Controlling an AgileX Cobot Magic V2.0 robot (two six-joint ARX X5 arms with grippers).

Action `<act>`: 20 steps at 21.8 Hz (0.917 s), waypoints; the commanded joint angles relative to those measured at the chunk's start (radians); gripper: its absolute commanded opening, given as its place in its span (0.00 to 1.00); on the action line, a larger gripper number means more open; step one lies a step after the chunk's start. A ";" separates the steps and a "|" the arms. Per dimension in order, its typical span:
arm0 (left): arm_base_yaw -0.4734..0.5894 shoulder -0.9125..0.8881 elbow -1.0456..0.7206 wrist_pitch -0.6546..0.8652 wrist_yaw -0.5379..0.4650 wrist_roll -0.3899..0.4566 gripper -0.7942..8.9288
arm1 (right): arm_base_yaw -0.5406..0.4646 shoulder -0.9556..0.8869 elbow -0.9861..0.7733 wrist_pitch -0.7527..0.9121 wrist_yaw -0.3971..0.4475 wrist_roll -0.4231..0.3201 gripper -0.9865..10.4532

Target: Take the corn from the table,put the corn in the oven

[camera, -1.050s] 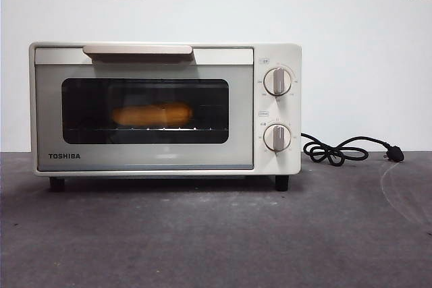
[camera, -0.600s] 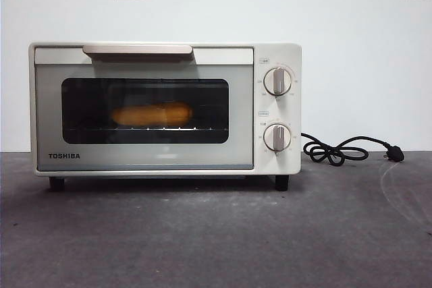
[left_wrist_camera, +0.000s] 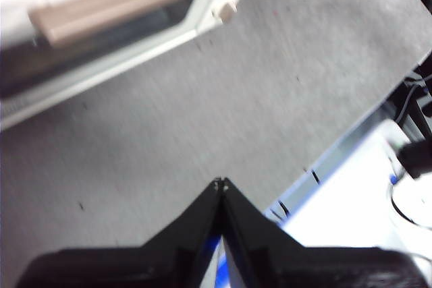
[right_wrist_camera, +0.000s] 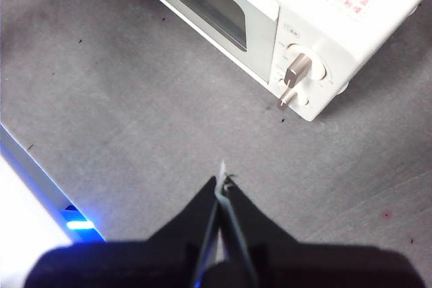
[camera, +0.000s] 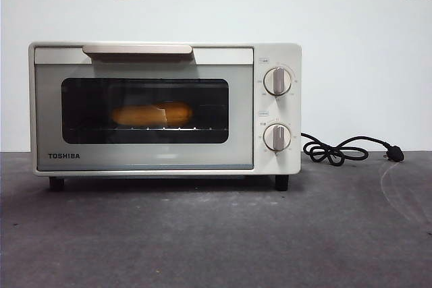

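Table (camera: 216, 234): You've got a wide dark grey surface carrying everything here, scuffed and bare in front of the oven, with no cob lying anywhere on it.

Oven (camera: 277, 55): Look at the cream Toshiba box standing square on the table, its dark glass door shut flush and its beige bar handle (camera: 138, 50) up along the top edge. The door being closed reads to me as the job wrapped up rather than half done.

Corn (camera: 152, 114): There's your cob, glowing orange behind the glass, lying lengthwise on the wire rack, a little left of the window's middle. Flat on the rack it has nowhere to roll, which is likely why it sits that way.

Power cord (camera: 337, 150): It lies coiled loosely on the table just beside the oven's knob side, plug out at the far end, well clear of any working space.

Right gripper (right_wrist_camera: 221, 181): Your right tool hangs high above the table in front of the oven's knob end, jaws pressed together on nothing. In the front view only a black tip shows at the top edge.

Left gripper (left_wrist_camera: 221, 183): Same story on your left: jaws closed tip to tip, empty, hovering over bare table with the handle end of the oven in sight.

Knobs (camera: 277, 81): Both dials point straight up.

Judgement: Corn is in, door is shut; I'd call the task finished.
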State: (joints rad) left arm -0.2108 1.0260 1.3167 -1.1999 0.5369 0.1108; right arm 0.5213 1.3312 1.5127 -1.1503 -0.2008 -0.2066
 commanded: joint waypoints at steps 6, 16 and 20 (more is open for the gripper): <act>-0.002 0.050 0.002 0.254 -0.024 -0.003 0.08 | -0.001 -0.001 0.002 0.007 0.000 -0.006 0.08; 0.026 -0.169 -0.007 0.758 -0.092 0.034 0.08 | -0.001 -0.001 0.002 0.007 0.000 -0.006 0.08; 0.051 -0.233 -0.061 0.962 -0.092 0.010 0.08 | -0.001 -0.001 0.002 0.007 0.000 -0.006 0.08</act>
State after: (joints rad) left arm -0.1635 0.7963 1.2755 -0.2577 0.4465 0.1368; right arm 0.5213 1.3312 1.5127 -1.1503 -0.2005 -0.2066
